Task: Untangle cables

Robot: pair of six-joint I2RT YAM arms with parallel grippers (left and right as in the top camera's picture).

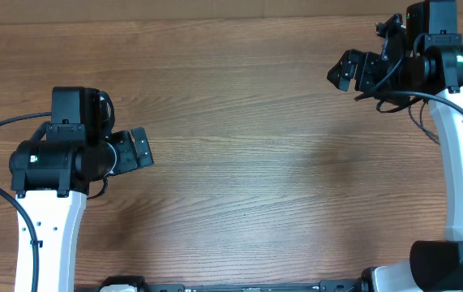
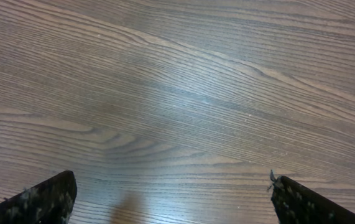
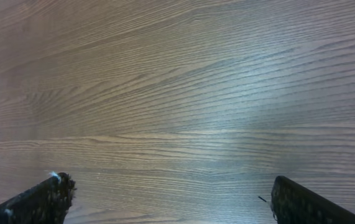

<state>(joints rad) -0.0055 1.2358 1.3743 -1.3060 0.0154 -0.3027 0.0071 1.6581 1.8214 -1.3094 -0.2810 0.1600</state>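
- No cables seen on the table in any view, only bare wood table.
- Progress impossible to judge: nothing tangled or sorted on show.
- Spread wide, empty: left gripper, left side.
- Spread wide, empty: right gripper, far right.
- Cannot tell where cables lie relative to either claw.

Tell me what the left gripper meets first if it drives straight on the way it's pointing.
The left gripper would likely meet only the wooden table: its wrist view shows just wood grain ahead of the open jaws. No cables show on the table in any view. How far off the wood lies is unclear.
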